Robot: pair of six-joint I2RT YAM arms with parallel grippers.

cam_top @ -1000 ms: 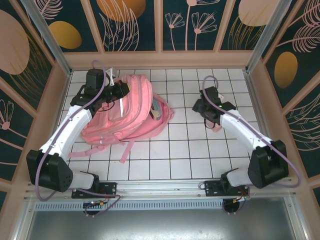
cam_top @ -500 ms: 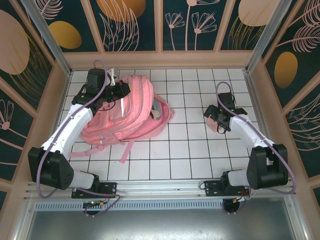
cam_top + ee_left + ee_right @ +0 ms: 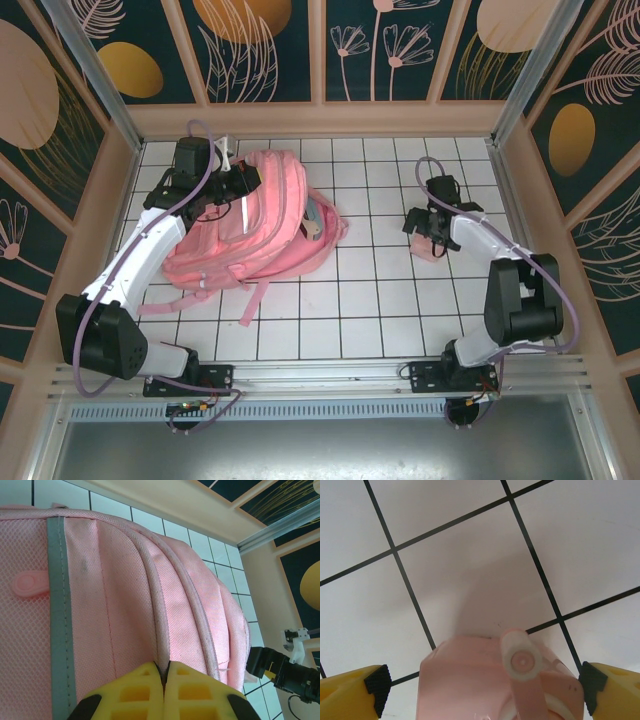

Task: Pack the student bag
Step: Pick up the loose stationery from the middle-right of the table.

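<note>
While the left hand [image 3: 165, 677] stays pressed together on a ridge of fabric near the far end of the student bag [image 3: 255, 225], the right arm has moved lower over the right side of the tabletop [image 3: 360, 310]. The right hand [image 3: 432, 228] has spread wide and now hangs over a small pink container [image 3: 490, 680], one finger on each side and neither touching it. This looks like the reach for the next item to pack, with the bag held ready.

The bag lies flat on the left half of the tabletop, well apart from the container. Its long axis runs from the far wall toward the near edge, leaning left at the near end. Its rounded top points away from the arms, its straps trail nearward, and the gaping side opening faces right.
</note>
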